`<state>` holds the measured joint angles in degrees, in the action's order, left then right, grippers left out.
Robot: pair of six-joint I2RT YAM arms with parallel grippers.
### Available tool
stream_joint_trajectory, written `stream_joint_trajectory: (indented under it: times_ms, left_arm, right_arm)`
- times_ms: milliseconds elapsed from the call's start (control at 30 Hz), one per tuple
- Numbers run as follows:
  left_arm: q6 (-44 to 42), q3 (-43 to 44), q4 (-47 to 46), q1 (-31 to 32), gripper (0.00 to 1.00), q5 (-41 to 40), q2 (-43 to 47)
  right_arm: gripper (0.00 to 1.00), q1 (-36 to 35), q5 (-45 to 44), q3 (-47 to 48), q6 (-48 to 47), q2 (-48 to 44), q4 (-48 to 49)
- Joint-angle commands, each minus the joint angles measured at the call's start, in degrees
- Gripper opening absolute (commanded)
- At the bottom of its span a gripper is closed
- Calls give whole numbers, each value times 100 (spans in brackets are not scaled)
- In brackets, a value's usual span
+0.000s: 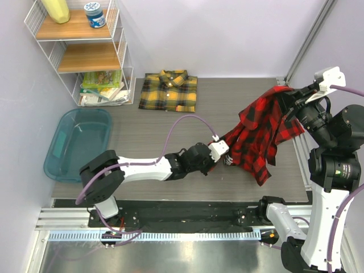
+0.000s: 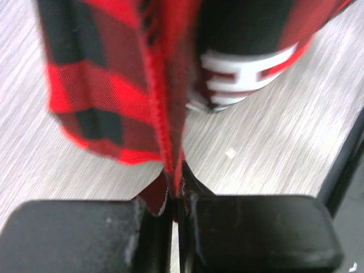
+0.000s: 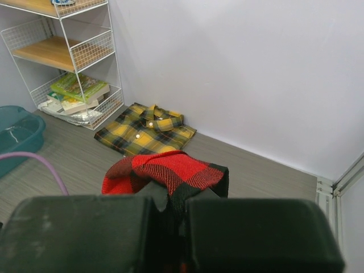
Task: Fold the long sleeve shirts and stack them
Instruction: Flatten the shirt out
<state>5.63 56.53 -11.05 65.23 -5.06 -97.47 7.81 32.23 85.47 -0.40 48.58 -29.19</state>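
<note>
The left pincer [image 2: 175, 196] and right pincer [image 3: 170, 206] clamp tight on the red-and-black shirt [image 1: 259, 133] above the grey counter [image 1: 142, 136]; the yellow-and-black shirt [image 1: 169, 91] lies folded at the far side.

Soft, matt woven flannel with a stitched hem makes up the red shirt [image 1: 259, 133] above the table [image 1: 148, 136], whose grey wood-grain top looks smooth and dull. The yellow shirt [image 1: 169, 91] at the table's far edge is the same cloth. At its far-left corner, a white metal-wire shelf [image 1: 122, 54] carries pale wood boards beside a translucent teal plastic tub [image 1: 79, 139]. Fingers [image 2: 74, 233] of the left gripper [image 2: 175, 196] are matt black plastic, lightly scuffed.
</note>
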Motion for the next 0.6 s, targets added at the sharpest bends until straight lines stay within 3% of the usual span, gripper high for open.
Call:
stream_joint_trajectory:
  times_ms: [0,133,167,267,333,467,567]
  left_arm:
    - [-718,332,1470,-492,0,355,1068]
    - [-940,411,3585,-1581,0,1460,2490]
    - [-1097,437,3984,-2167,0,1725,2748]
    - [-1958,771,5487,-3118,0,2763,3733]
    - [-2406,1034,6277,-3323,0,2967,4312]
    - [-2452,1298,6485,-3464,0,2145,4544]
    - [-2575,1719,5941,-4006,0,2097,3810]
  right_arm:
    - [1,-17,-164,-48,-214,-164,98]
    - [1,-17,-261,-469,-609,-401,-148]
    - [1,-17,-261,-696,-680,-471,-279]
    - [1,-25,-261,-1032,-838,-691,-473]
    - [1,-17,-235,-1120,-830,-797,-552]
    - [1,-17,-374,-1252,-768,-702,-378]
    - [1,-17,-542,-1217,-645,-124,357]
